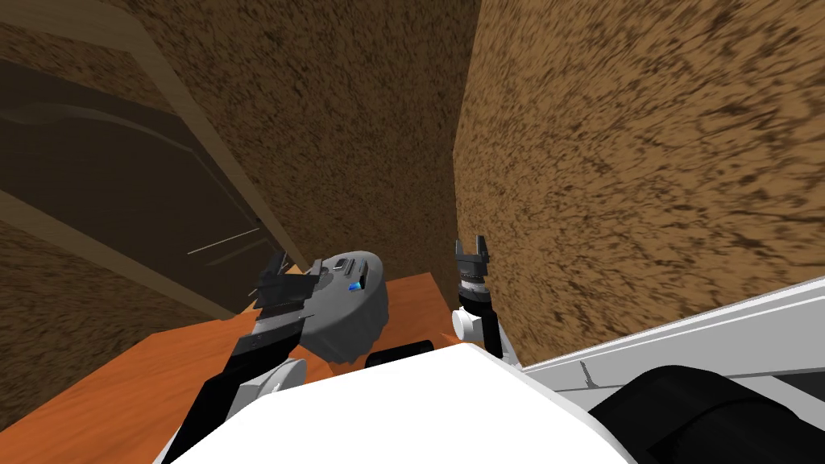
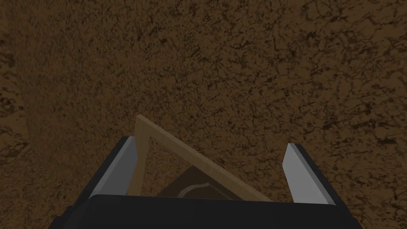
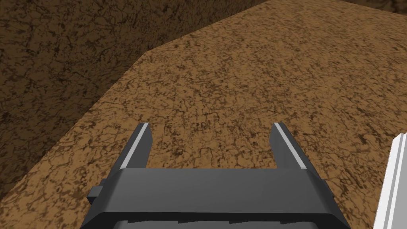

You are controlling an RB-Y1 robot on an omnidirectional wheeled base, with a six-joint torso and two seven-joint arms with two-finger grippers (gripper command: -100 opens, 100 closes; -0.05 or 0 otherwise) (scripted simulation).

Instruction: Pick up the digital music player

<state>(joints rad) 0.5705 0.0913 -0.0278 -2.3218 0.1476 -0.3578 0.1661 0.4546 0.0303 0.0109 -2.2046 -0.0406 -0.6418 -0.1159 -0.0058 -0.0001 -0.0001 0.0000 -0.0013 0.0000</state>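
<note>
The digital music player (image 1: 356, 282), apparently the small pale device with a blue-lit spot, lies atop a round grey object (image 1: 346, 326) with a ridged rim, on an orange table (image 1: 121, 387); it looks light, rigid and smooth, probably slippery, so a pinch across its narrow sides seems the safest hold; the left gripper (image 1: 295, 270) hovers just beside it, blades spread wide and empty, aimed past it toward a pale door frame (image 2: 190, 156); the right gripper (image 1: 473, 251), likewise spread and empty, is raised near the mottled brown wall (image 1: 644, 161).
</note>
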